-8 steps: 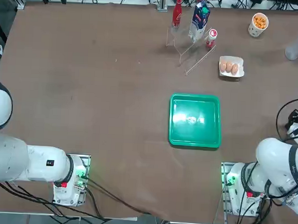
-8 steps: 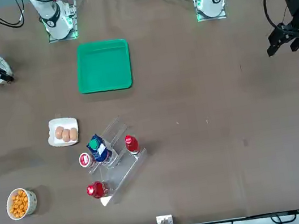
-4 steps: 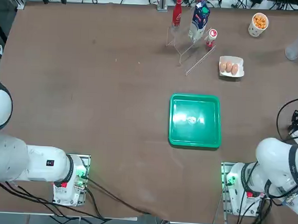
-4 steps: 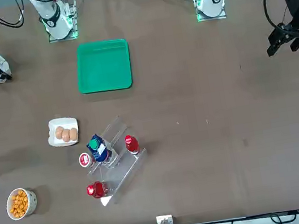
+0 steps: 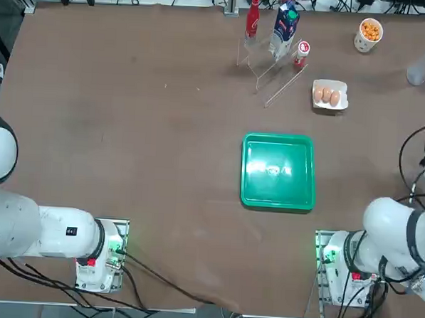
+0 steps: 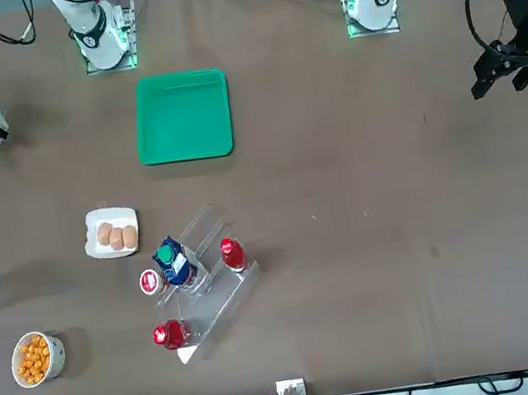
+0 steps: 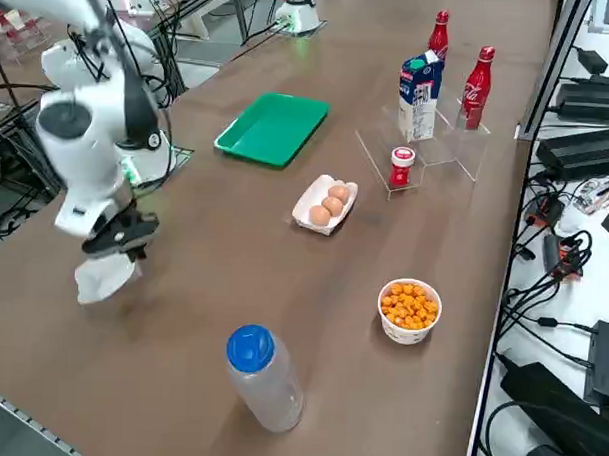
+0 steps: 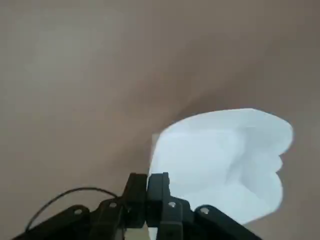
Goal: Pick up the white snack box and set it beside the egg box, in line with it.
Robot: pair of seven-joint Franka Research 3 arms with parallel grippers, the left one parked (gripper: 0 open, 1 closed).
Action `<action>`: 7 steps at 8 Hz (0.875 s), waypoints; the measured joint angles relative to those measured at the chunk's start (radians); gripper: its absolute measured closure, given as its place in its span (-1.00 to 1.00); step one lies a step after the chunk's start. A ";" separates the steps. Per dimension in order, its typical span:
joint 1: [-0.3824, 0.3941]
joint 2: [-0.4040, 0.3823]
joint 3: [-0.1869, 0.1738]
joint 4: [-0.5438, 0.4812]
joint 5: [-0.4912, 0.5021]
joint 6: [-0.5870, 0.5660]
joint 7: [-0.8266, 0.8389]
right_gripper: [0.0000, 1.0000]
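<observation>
We see the right gripper (image 8: pixel 150 181) closed on the rim of the white snack box (image 8: pixel 225 165), its two fingers nearly together. We note the box held off the table (image 7: pixel 181 314) at the robot's right side, its shadow on the brown surface. The egg box (image 7: pixel 325 205), a white tray with brown eggs, rests farther out, well apart from the held box. We find the green tray (image 5: pixel 278 171) nearer the arm bases than the egg box. Beyond the eggs we log the white cup of orange snacks (image 7: pixel 409 311) and the frosted bottle with a blue cap (image 7: pixel 265 378), both upright. A clear acrylic stand (image 6: pixel 204 294) lies near the egg box, with a blue-and-white carton (image 7: pixel 419 96) and red-capped bottles (image 7: pixel 476 88) at it.
</observation>
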 joint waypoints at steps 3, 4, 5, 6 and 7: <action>0.229 0.060 0.010 0.254 0.001 -0.191 0.027 0.96; 0.301 0.135 0.011 0.331 0.001 -0.193 0.028 0.96; 0.363 0.218 0.012 0.403 0.000 -0.192 0.028 0.96; 0.419 0.302 0.012 0.463 0.001 -0.182 0.030 0.96; 0.469 0.358 0.012 0.493 0.000 -0.168 0.040 0.96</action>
